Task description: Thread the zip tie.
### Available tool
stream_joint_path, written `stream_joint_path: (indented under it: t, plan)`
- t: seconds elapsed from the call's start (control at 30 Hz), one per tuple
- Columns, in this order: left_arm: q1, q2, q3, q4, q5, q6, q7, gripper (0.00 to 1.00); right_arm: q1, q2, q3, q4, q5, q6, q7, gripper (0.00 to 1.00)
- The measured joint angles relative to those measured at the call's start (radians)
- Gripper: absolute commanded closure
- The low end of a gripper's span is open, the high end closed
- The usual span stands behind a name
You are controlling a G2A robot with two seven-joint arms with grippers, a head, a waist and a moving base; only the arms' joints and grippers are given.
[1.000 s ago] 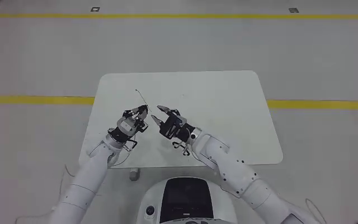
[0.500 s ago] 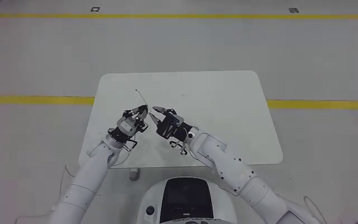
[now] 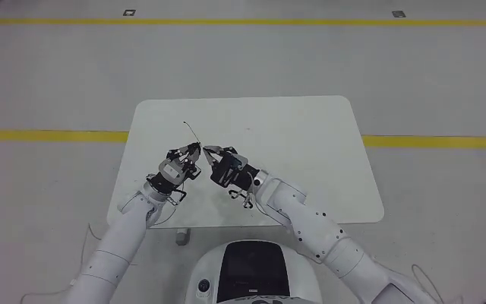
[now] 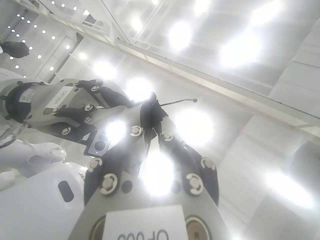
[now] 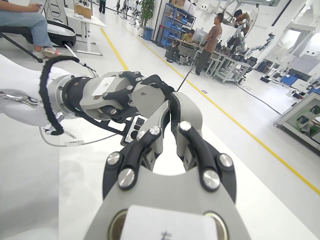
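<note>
Right tool [image 5: 170, 102] moved in, closed onto zip tie [image 3: 191, 132], left tool [image 4: 153, 112] clamping it too

Both arms are bent in from the near edge of the table [image 3: 319, 121], wrists angled toward each other over its left half. The left gripper [image 3: 195, 153] is clamped on the zip tie [image 3: 190, 131]. The right gripper [image 3: 206, 151] meets it tip to tip, its fingers pinched together on the same tie just past the left's tips
</note>
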Motion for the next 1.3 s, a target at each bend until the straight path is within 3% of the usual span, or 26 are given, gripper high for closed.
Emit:
stream_joint_path:
  t: [0.5, 1.3]
  plan:
    - [0.0, 0.0, 0.0, 0.0, 0.0, 0.0, 0.0, 1.0, -0.037, 0.022, 0.051, -0.035, 0.0, 0.0, 0.02, 1.0]
    - [0.0, 0.0, 0.0, 0.0, 0.0, 0.0, 0.0, 1.0, -0.054, 0.041, 0.063, -0.057, 0.0, 0.002, 0.037, 1.0]
